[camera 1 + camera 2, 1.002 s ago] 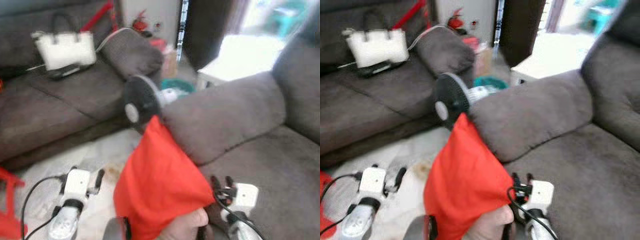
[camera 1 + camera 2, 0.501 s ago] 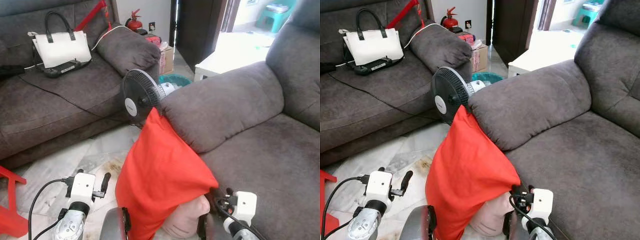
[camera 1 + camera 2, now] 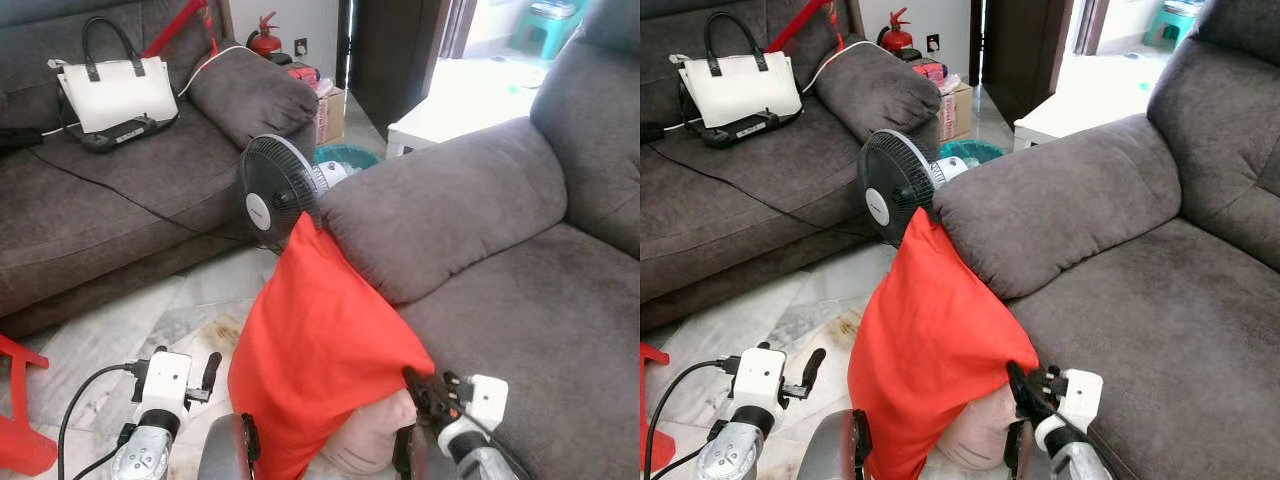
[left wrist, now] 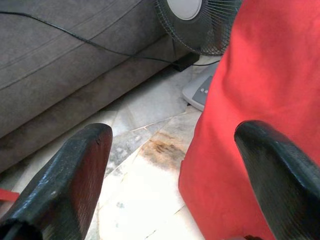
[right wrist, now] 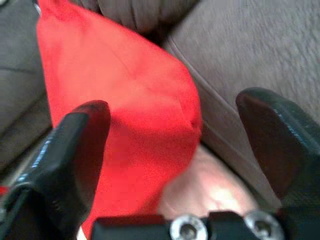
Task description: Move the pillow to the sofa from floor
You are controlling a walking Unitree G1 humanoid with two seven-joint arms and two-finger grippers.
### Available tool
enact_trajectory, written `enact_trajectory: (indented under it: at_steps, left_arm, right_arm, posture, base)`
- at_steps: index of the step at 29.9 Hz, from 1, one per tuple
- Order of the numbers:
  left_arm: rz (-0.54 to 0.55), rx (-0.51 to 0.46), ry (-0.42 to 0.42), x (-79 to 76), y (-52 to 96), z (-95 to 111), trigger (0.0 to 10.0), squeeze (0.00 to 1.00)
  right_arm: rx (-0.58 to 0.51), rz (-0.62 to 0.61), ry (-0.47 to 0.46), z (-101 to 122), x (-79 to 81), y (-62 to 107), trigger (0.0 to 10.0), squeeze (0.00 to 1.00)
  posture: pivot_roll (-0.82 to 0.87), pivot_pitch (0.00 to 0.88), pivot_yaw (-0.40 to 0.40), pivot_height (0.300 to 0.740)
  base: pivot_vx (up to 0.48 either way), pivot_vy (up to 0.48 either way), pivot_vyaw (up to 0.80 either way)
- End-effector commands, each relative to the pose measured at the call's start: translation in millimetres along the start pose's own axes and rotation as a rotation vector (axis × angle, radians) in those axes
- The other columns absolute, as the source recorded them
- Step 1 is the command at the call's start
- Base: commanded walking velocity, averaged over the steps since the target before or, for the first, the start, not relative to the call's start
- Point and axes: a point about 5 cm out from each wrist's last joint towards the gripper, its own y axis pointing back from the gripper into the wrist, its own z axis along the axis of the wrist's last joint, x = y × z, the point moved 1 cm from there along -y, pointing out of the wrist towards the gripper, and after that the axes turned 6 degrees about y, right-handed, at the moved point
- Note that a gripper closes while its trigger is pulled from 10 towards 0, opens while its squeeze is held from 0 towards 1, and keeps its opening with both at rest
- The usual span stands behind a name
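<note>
A red pillow [image 3: 315, 345] stands on the tiled floor, leaning against the front of the grey sofa [image 3: 520, 310] below its armrest [image 3: 440, 210]. A pale pink cushion [image 3: 375, 440] lies at its foot. My right gripper [image 3: 435, 385] is open at the pillow's lower right corner, beside the sofa seat; in the right wrist view its fingers [image 5: 75, 150] stand wide apart with the red pillow [image 5: 125, 105] between and ahead of them. My left gripper [image 3: 178, 360] is open over the floor to the left of the pillow, and the red pillow [image 4: 260, 75] is close beside one finger.
A black standing fan [image 3: 275, 190] stands right behind the pillow. A second grey sofa [image 3: 90, 210] on the left holds a white handbag [image 3: 112, 90] and a cable. A red stool [image 3: 20, 415] stands at the lower left. A teal basin [image 3: 347, 158] and a cardboard box [image 3: 332, 105] are behind the fan.
The blurred view has steadied. My right gripper has swung left toward the pillow's lower corner. The left gripper and the pillow have hardly moved.
</note>
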Motion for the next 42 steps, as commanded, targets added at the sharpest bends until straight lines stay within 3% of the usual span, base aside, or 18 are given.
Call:
enact_trajectory:
  at_steps: [1,5,6,23,29,35,42]
  left_arm:
    - [0.002,0.005,-0.003,0.7,0.2,-2,10.0,0.0]
    - [-0.002,0.006,-0.001,-0.4,-0.4,-3,10.0,0.0]
    - [-0.004,0.007,0.0,-1.0,-0.4,-3,10.0,0.0]
    - [-0.014,-0.003,0.021,-11.6,-5.6,-2,10.0,0.0]
    - [-0.01,-0.007,0.027,-12.7,-7.4,-1,10.0,0.0]
    - [-0.012,-0.012,0.033,-16.0,-9.6,1,10.0,0.0]
    - [-0.008,-0.015,0.038,-17.3,-10.1,1,10.0,0.0]
  right_arm:
    - [0.011,0.005,-0.037,-3,0.2,0.5,10.0,1.0]
    - [0.017,0.022,-0.029,-2,0.2,-1.5,10.0,1.0]
    - [0.025,0.02,-0.019,-3,0.0,-2.1,10.0,0.0]
    - [0.06,0.034,-0.042,5,8.7,-27.0,10.0,0.0]
    - [0.154,0.007,-0.055,-2,-1.1,-28.3,10.0,0.0]
    - [0.193,-0.049,-0.105,15,-16.4,-39.0,10.0,0.0]
    - [0.202,-0.078,-0.141,30,-19.7,-49.2,10.0,0.0]
  posture:
    - [0.14,0.001,-0.01,0.543]
    - [0.14,0.0,-0.011,0.543]
    - [0.14,0.0,-0.011,0.543]
    - [0.15,0.0,-0.031,0.543]
    - [0.16,0.0,-0.035,0.543]
    - [0.16,0.005,-0.04,0.543]
    - [0.16,0.009,-0.046,0.543]
  base:
    - [0.0,0.0,0.0]
    - [0.0,0.0,0.0]
    - [0.0,0.0,0.0]
    - [0.0,0.0,0.0]
    - [0.0,0.0,0.0]
    - [0.0,0.0,0.0]
    - [0.0,0.0,0.0]
